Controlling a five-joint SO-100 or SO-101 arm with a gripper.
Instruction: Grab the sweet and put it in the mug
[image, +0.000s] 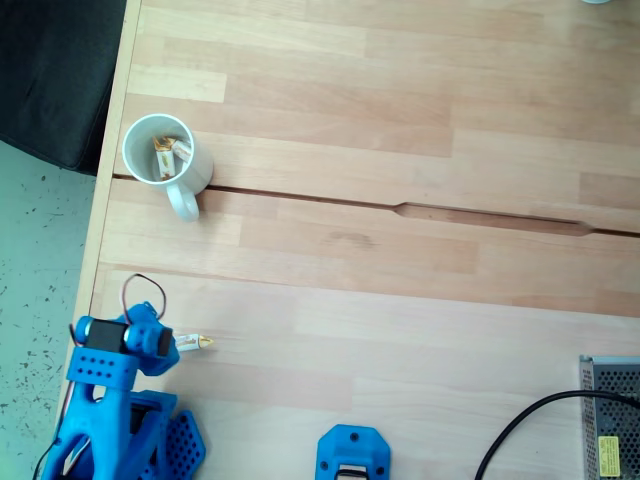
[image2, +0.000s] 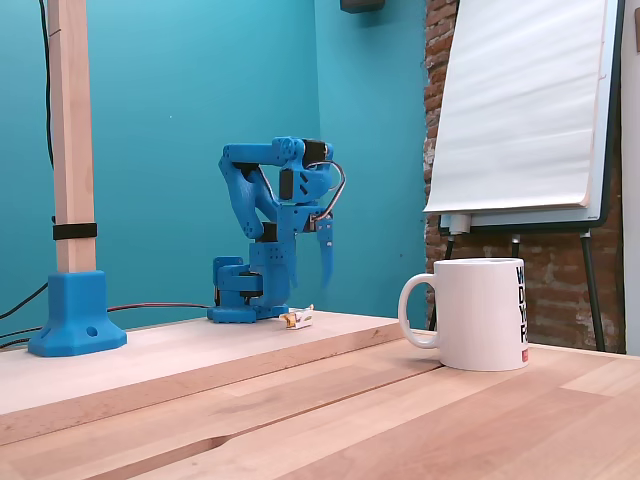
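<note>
Both fixed views show a tiny whitish, gold-ended wrapped sweet on the table below the blue gripper, its opening unreadable; from above, the white ceramic mug holds two more sweets.

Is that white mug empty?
No. The mug stands upright with two wrapped sweets inside; another sweet lies by the gripper.

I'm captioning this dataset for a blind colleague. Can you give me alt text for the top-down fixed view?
Seen from above, a white mug with two wrapped sweets inside stands near the left edge of a light wooden table. Another wrapped sweet lies on the table beside the blue robot arm, folded at the bottom left corner.
</note>
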